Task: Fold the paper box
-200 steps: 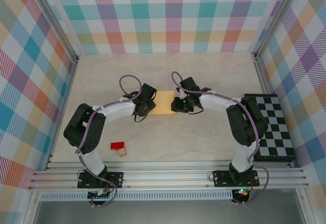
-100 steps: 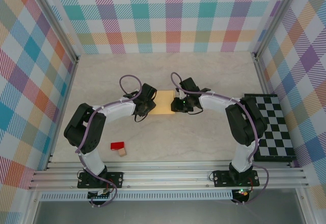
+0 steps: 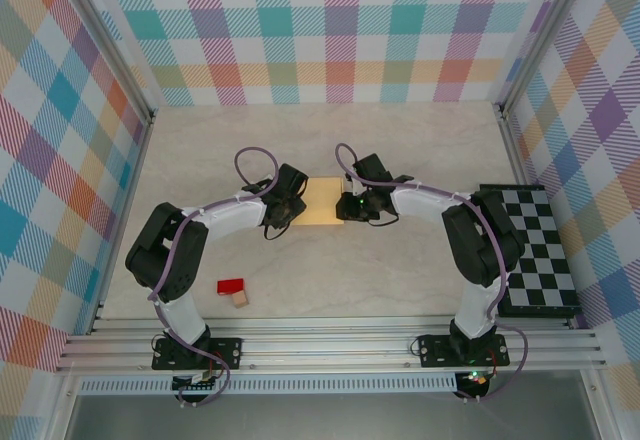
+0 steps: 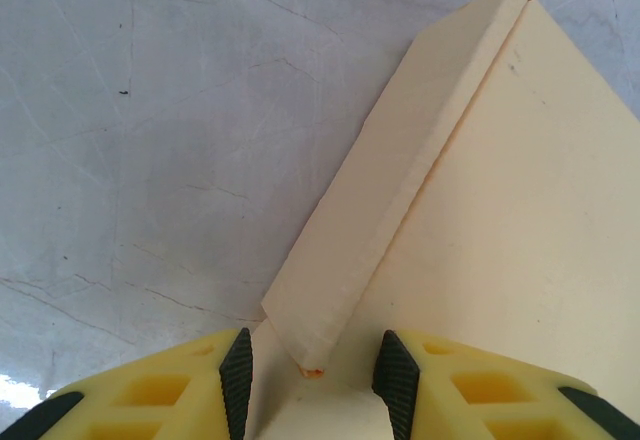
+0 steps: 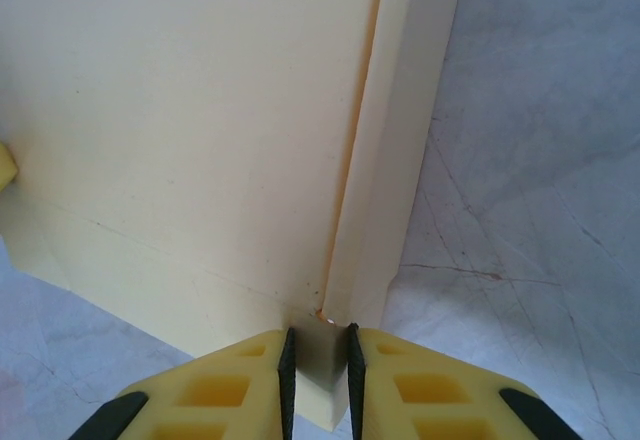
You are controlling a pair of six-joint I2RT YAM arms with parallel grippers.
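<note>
Box position first: the paper box (image 3: pixel 322 201) is lying mid-table between the two wrists, where it was a second ago. Little is changing. The right gripper (image 3: pixel 350 205) is keeping still, in the same place as in the earlier overhead frames; the left gripper (image 3: pixel 290 203) is sitting as it was.

Right wrist view: the right gripper (image 5: pixel 318 360) is part open around a corner of the paper box (image 5: pixel 200 110) at the near end of the raised side flap, card between the pads but not yet pinched.

Left wrist view: the left gripper (image 4: pixel 310 370) is standing with jaws apart, straddling the corner of the opposite flap of the paper box (image 4: pixel 520 210) without squeezing it.

My reading: both side flaps are standing up and the arms are poised at them, so folding looks partway along, not finished.

Count:
- one paper box
- two grippers
- one red block (image 3: pixel 231 286)
- one tan cube (image 3: pixel 240 300) just beside it, near the left base
- one checkerboard mat (image 3: pixel 535 250) at the right
</note>
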